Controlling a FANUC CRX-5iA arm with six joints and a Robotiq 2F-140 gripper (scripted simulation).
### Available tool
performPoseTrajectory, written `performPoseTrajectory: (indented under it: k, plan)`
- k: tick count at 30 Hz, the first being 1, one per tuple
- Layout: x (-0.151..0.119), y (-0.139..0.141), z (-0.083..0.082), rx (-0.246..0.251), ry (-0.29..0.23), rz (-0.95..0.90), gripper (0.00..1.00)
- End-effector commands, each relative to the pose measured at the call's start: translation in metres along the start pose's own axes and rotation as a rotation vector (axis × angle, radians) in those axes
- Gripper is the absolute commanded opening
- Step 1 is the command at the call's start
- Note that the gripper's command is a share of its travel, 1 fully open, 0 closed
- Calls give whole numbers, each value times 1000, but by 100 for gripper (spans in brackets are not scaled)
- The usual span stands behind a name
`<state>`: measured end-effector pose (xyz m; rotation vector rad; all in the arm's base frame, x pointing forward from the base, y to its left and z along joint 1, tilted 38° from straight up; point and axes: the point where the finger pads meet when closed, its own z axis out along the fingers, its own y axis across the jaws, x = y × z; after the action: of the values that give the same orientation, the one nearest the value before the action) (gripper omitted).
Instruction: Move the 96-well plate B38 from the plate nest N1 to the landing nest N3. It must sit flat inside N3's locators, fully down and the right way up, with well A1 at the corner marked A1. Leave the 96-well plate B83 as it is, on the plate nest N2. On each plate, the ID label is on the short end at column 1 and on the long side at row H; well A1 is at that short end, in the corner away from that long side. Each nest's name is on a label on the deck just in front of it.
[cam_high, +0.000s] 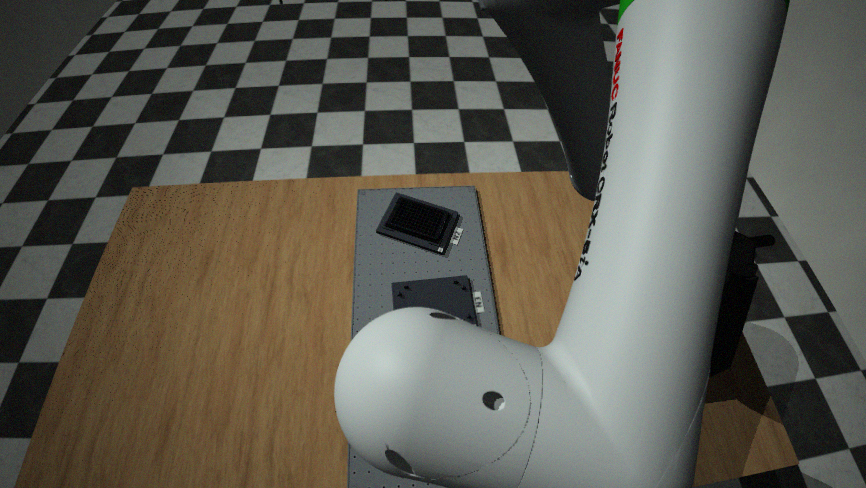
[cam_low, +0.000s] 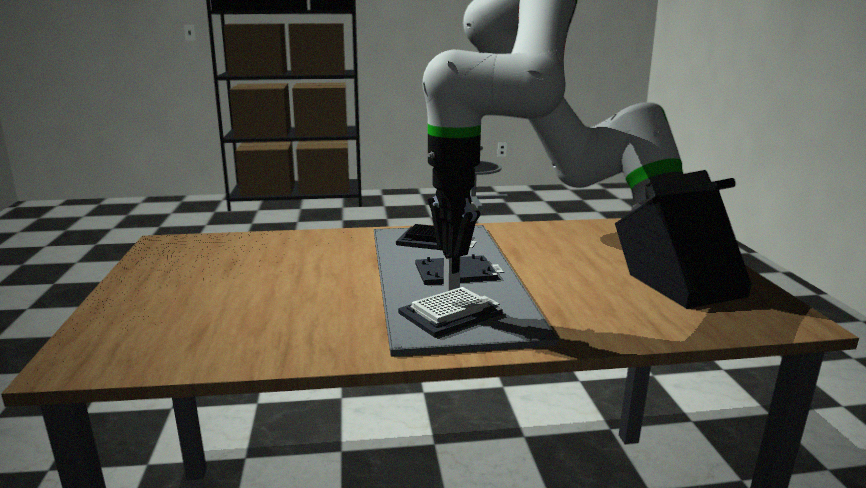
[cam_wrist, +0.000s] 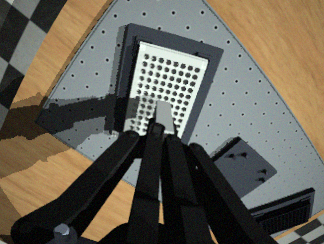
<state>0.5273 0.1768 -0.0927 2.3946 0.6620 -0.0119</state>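
The white 96-well plate B38 (cam_low: 451, 304) sits flat on the near nest N1 (cam_low: 451, 322) on the grey deck; it also shows in the wrist view (cam_wrist: 166, 86). The arm hides it in the top view. My gripper (cam_low: 452, 281) (cam_wrist: 160, 111) is shut with the fingers pressed together and nothing between them, pointing down just above the plate. The landing nest N3 (cam_low: 461, 268) (cam_high: 433, 295) (cam_wrist: 242, 166) stands empty in the middle of the deck. The black plate B83 (cam_high: 418, 221) (cam_low: 418, 233) (cam_wrist: 286, 208) rests on the far nest N2.
The grey perforated deck lies on a wooden table (cam_low: 242, 290). The arm's dark base block (cam_low: 681, 242) stands at the table's right end. A shelf with cardboard boxes (cam_low: 284, 96) stands behind the table.
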Motion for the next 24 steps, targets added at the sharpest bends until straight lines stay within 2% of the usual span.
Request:
performPoseTrajectory:
  k: [1, 4, 5, 24]
  plan:
    - [0, 0, 0, 0, 0, 0, 0]
    - [0, 0, 0, 0, 0, 0, 0]
    - [0, 0, 0, 0, 0, 0, 66]
    - [0, 0, 0, 0, 0, 0, 66]
